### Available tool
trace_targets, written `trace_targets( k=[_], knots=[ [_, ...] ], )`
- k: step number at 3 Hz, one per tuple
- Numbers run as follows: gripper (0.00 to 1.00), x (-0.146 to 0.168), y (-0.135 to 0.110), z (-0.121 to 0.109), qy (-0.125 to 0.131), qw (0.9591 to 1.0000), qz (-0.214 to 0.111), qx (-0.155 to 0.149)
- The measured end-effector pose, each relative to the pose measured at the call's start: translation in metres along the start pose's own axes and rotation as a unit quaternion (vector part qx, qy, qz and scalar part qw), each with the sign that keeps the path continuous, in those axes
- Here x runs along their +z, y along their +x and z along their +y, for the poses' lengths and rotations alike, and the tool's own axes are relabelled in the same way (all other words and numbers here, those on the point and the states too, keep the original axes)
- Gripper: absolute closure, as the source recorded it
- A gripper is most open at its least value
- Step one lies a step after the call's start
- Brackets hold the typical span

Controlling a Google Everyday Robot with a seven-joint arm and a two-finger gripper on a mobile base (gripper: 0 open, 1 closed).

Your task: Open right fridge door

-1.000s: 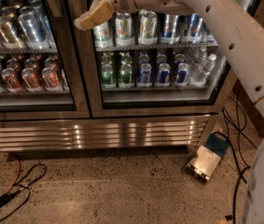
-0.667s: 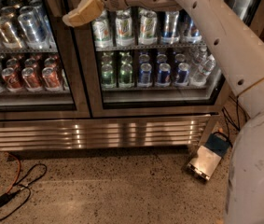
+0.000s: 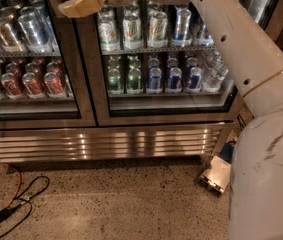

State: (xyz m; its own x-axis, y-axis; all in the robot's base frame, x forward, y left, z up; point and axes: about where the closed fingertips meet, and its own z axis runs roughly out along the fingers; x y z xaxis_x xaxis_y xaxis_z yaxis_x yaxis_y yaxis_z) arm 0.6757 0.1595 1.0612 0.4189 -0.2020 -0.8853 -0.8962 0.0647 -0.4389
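Our hand [image 3: 78,4] hangs at the top left of the scene, in front of the dark post between the two glass doors. We cannot tell whether it is spread or pressed together. The right fridge door [image 3: 156,59] stands shut just right of it, with green and blue cans [image 3: 153,79] behind its glass.

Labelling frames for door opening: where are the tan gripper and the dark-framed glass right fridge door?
tan gripper [image 3: 68,8], camera view, its tip, up near that door's left edge.
dark-framed glass right fridge door [image 3: 166,118], camera view, bottom frame rail.
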Motion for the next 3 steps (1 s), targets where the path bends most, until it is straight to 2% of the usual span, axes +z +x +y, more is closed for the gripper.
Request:
trace_targets(
  k=[1,3],
  knots=[
    [0.38,-0.0027,0.002,-0.003,0.0,1.0,0.0,0.0],
    [0.33,-0.0044,0.0107,-0.0055,-0.006,0.9999,0.002,0.009]
  ],
)
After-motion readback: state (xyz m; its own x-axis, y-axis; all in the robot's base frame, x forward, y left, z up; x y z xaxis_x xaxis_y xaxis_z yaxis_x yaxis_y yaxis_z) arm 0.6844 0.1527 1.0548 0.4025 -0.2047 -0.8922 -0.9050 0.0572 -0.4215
